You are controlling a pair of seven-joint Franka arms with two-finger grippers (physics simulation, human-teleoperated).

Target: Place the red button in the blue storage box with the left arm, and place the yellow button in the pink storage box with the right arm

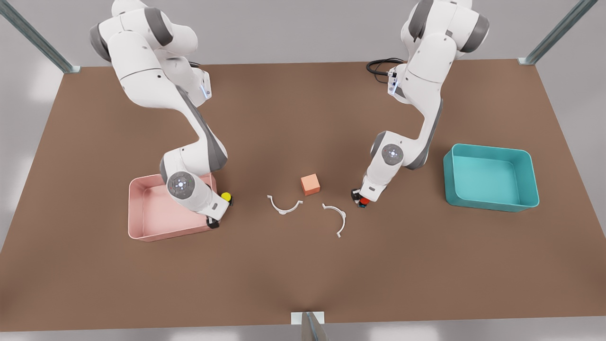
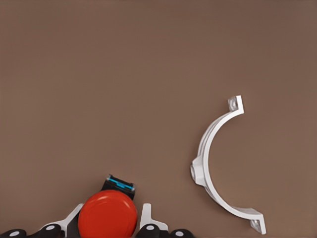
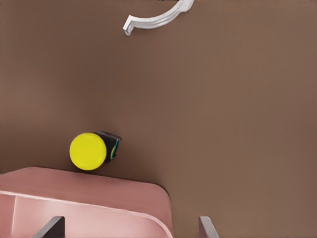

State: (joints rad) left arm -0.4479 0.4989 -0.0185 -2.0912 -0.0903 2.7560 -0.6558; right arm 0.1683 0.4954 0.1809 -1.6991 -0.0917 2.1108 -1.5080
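Beside the pink storage box (image 1: 142, 222) rim, right gripper (image 1: 214, 222) spread; left gripper (image 1: 362, 201) pinching red button (image 2: 107, 216).

- I see a brown table (image 1: 303, 274).
- On it: pink storage box (image 1: 151, 222), yellow button (image 1: 226, 196), blue storage box (image 1: 492, 201), red button (image 1: 363, 201), salmon-orange cube (image 1: 310, 184), two white curved clips (image 1: 284, 206).

My table (image 1: 284, 274) looks matt brown, smooth. The pink storage box (image 1: 142, 222) and blue storage box (image 1: 492, 201) look smooth plastic; the red button (image 2: 107, 218) cap is glossy.
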